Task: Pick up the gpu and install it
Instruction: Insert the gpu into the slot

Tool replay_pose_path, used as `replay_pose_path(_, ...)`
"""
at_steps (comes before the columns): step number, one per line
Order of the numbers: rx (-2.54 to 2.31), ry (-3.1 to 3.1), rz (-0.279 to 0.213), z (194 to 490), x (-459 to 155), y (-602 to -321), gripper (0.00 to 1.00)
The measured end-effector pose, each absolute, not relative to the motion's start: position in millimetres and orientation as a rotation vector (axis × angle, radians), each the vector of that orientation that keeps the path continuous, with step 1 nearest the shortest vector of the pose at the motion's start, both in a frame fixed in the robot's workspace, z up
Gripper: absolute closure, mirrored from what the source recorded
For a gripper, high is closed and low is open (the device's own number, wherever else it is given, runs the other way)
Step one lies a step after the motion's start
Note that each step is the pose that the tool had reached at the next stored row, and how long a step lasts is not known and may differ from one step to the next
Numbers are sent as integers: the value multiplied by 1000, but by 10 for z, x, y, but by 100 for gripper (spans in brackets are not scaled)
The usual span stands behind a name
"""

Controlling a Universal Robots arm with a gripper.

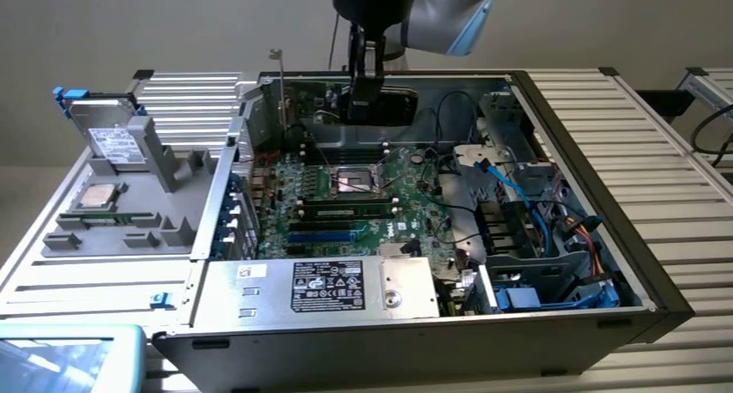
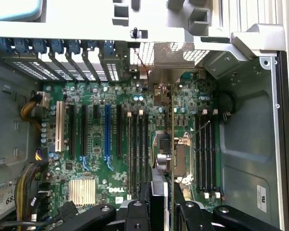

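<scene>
The gpu (image 1: 385,110) hangs over the far end of the open computer case (image 1: 641,281), above the motherboard (image 1: 343,166). My gripper (image 1: 364,82) comes down from above and is shut on the card's upper edge. In the wrist view the gpu (image 2: 167,144) is seen edge-on as a thin strip running between my fingers (image 2: 135,214). Its silver end bracket (image 2: 169,60) points toward the case's slot wall. My gripper (image 2: 161,209) holds it clear of the board, over the area between the CPU socket (image 2: 176,154) and the memory slots.
Expansion slots, one of them blue (image 2: 107,130), lie on the board to one side of the card. A grey tray (image 1: 115,230) at the exterior view's left holds a silver drive box (image 1: 115,144) and other parts. The power supply (image 1: 326,286) fills the case's near end, with cables (image 1: 550,230) at the right.
</scene>
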State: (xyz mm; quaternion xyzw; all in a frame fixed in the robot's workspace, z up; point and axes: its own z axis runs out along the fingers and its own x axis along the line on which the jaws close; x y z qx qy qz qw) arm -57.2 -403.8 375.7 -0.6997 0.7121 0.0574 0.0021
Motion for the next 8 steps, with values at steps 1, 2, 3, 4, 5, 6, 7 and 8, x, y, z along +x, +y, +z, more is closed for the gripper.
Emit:
replay_pose_path(1, -2194, 2230, 171, 3755, -581, -4038, 72)
replay_pose_path(2, -2192, 2227, 162, 3752, -591, -4038, 72)
replay_pose_path(3, -2192, 2224, 154, 3751, -602, -4038, 72)
replay_pose_path(4, -2191, 2223, 146, 3749, -614, -4038, 72)
replay_pose_path(5, -2193, 2223, 137, 3747, -625, -4038, 72)
replay_pose_path(6, -2197, 2226, 124, 3745, -635, -4038, 72)
replay_pose_path(7, -2201, 2230, 109, 3745, -645, -4038, 72)
replay_pose_path(8, -2205, 2234, 95, 3745, -653, -4038, 72)
